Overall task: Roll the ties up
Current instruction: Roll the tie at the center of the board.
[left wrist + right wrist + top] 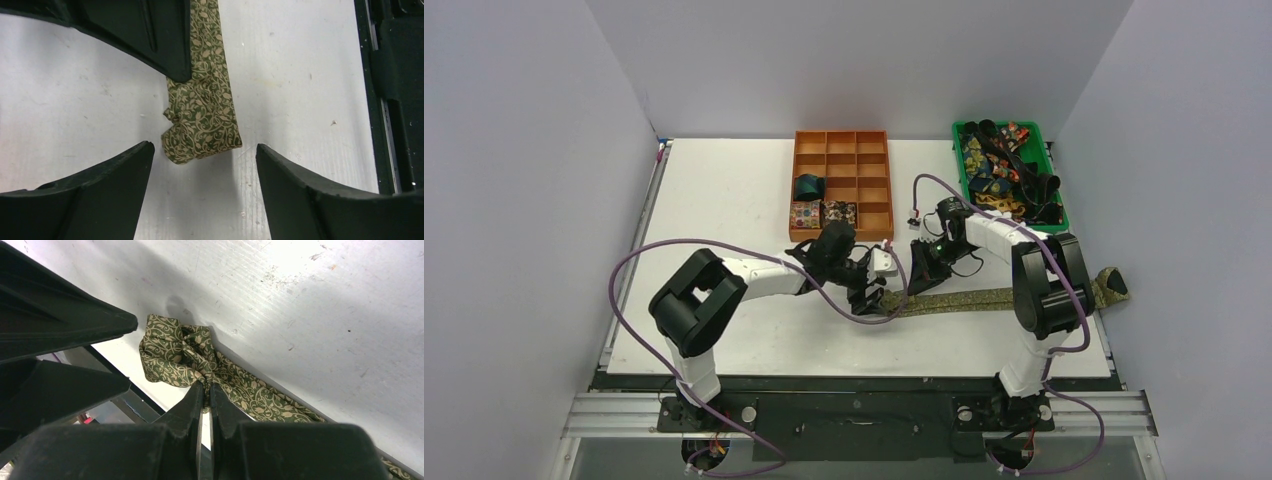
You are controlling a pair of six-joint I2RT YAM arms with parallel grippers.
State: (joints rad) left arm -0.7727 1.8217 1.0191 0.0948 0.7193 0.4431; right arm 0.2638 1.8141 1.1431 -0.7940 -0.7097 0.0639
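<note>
Pinching the olive tie [202,120], the clenched right pincer [206,387] may slip and undo the fold, with the left pincer [205,150] released.

A white table [724,200] is closed in by pale grey walls [524,150] on the left, right and far sides. An orange compartment tray [876,190] stands at the far middle, and a green bin [960,160] sits in the far right corner. A metal rail [624,415] runs along the near edge.
</note>
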